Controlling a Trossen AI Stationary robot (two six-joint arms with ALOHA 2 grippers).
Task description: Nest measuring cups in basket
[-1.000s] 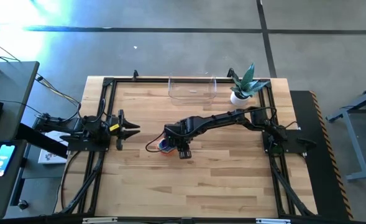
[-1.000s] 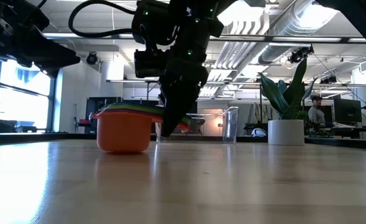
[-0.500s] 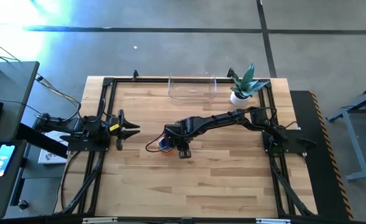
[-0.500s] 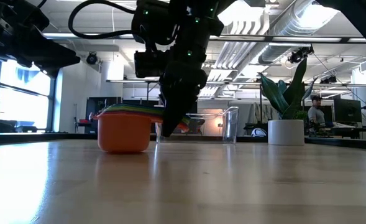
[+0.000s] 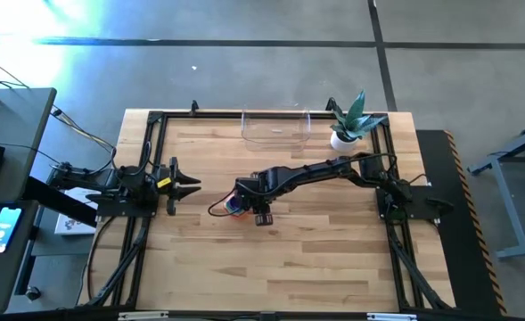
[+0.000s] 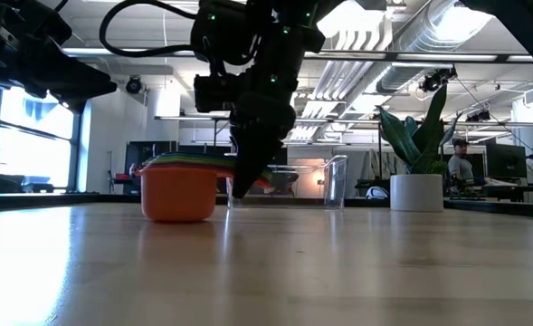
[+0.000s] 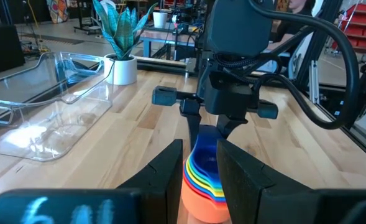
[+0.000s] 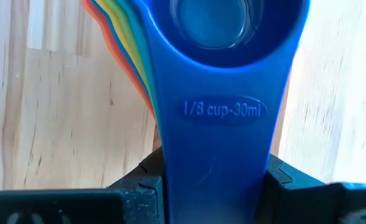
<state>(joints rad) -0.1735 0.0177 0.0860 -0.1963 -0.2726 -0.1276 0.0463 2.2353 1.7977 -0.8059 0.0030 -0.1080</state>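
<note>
The measuring cups [image 5: 234,207] are nested in one stack at the table's middle, with the orange one [image 6: 180,192] outermost and a small blue one [image 8: 223,25] on top. The stack rests on the orange cup's base. My right gripper [image 5: 247,208] is over the stack's handles and shut on them; it also shows in the low view [image 6: 246,181]. The clear basket [image 5: 275,127] stands empty at the far edge. My left gripper [image 5: 189,185] waits open at the table's left, pointing at the stack [image 7: 201,171]. My right gripper pinches the stacked handles between its two fingers, one on each long edge, with the blue "1/8 cup" handle [image 8: 217,149] on top. The fingers [image 7: 192,127] come from above, pointing down, and lie across the handles. The stack stands upright on the table on the orange cup's base [image 6: 180,215].
A small white pot with a green plant [image 5: 347,125] stands right of the basket at the far right corner. Black frame rails [image 5: 146,152] run along the table's left and right sides. Bare wood lies between the stack and the basket.
</note>
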